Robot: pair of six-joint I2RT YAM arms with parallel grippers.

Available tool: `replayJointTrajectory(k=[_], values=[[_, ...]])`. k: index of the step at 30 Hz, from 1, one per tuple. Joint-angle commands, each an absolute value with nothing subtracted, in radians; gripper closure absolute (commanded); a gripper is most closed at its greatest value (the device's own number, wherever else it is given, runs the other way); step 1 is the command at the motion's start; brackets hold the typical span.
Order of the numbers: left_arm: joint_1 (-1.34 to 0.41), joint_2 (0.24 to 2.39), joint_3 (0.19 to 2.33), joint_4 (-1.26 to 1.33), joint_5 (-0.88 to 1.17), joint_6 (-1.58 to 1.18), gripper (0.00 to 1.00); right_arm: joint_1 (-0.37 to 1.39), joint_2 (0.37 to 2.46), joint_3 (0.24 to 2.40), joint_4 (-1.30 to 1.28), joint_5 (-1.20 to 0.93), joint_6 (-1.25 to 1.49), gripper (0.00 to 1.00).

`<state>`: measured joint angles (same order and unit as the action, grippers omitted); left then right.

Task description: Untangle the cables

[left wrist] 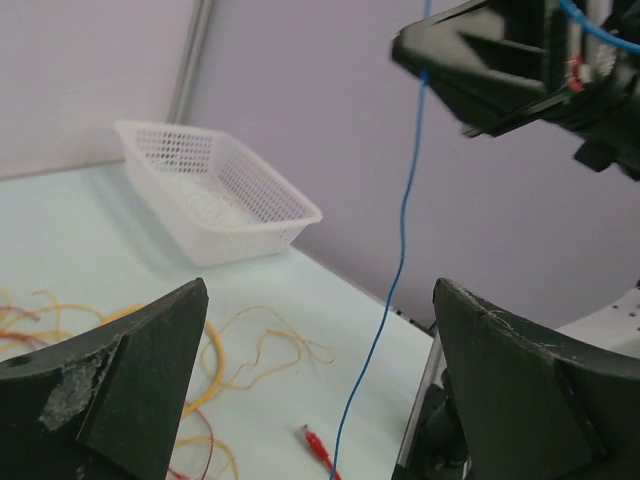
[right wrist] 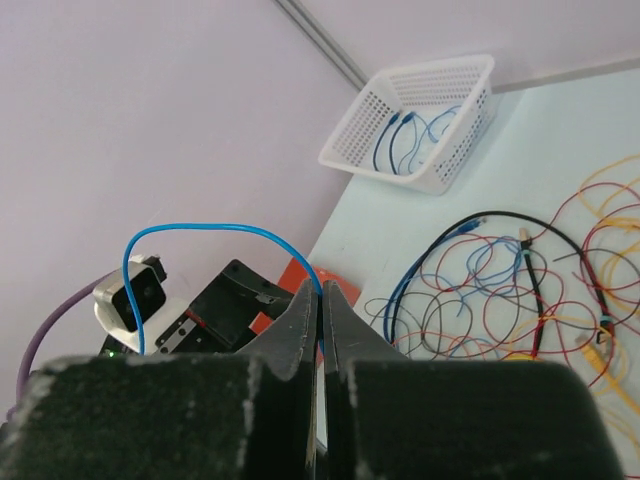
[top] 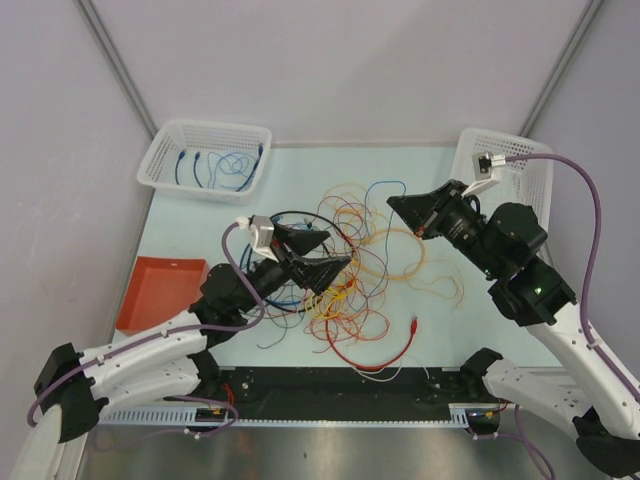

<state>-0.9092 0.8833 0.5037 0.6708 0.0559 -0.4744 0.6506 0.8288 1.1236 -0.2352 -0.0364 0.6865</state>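
Right gripper closed, one blue cable pinched

A robotics lab test cell. A pale bench is boxed in by plain lilac panels on aluminium posts. The left arm and right arm are bolted at its 6 o'clock edge behind a slotted wire duct. White baskets sit at 10 o'clock and 2 o'clock, a red tray at 8 o'clock, and cables are heaped at the centre.

Multicoloured cables in a loose tangle, flat at centre
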Motion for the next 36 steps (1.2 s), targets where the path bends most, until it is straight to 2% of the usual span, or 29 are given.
replayJointTrajectory(k=[1,12,18,21,22,24,25,26,28,30,31,33,34,36], values=[[-0.962,0.928,0.566,0.827,0.035,-0.397,0.0,0.649,0.845,1.164,-0.209,-0.09,0.784,1.0],[-1.054,1.121,0.678,0.858,0.075,-0.331,0.0,0.652,0.853,1.164,-0.209,-0.127,0.825,1.0],[-1.057,1.233,0.707,0.864,0.109,-0.333,0.13,0.657,0.851,1.163,-0.207,-0.143,0.836,1.0],[-1.057,1.264,0.718,0.877,0.126,-0.345,0.26,0.66,0.85,1.163,-0.212,-0.144,0.831,1.0],[-1.057,1.267,0.722,0.879,0.13,-0.353,0.41,0.66,0.848,1.163,-0.219,-0.143,0.83,1.0],[-1.057,1.267,0.727,0.879,0.133,-0.354,0.58,0.66,0.845,1.163,-0.224,-0.138,0.822,1.0],[-1.057,1.266,0.727,0.88,0.132,-0.356,0.73,0.66,0.841,1.164,-0.23,-0.137,0.821,1.0],[-1.057,1.261,0.727,0.879,0.13,-0.357,0.8,0.66,0.839,1.164,-0.23,-0.137,0.816,1.0],[-1.055,1.241,0.738,0.853,0.127,-0.357,1.0,0.66,0.833,1.164,-0.236,-0.137,0.799,1.0],[-1.057,1.221,0.755,0.801,0.117,-0.354,1.0,0.661,0.827,1.164,-0.244,-0.126,0.782,1.0],[-1.057,1.197,0.781,0.729,0.109,-0.35,1.0,0.661,0.824,1.164,-0.256,-0.121,0.764,0.78],[-1.055,1.169,0.816,0.622,0.053,-0.35,1.0,0.661,0.812,1.164,-0.276,-0.097,0.746,0.46],[-1.055,1.157,0.874,0.477,0.028,-0.335,1.0,0.661,0.807,1.164,-0.31,-0.081,0.726,0.26],[-1.048,1.128,0.938,0.259,-0.062,-0.31,1.0,0.661,0.792,1.164,-0.351,-0.028,0.707,0.13]])
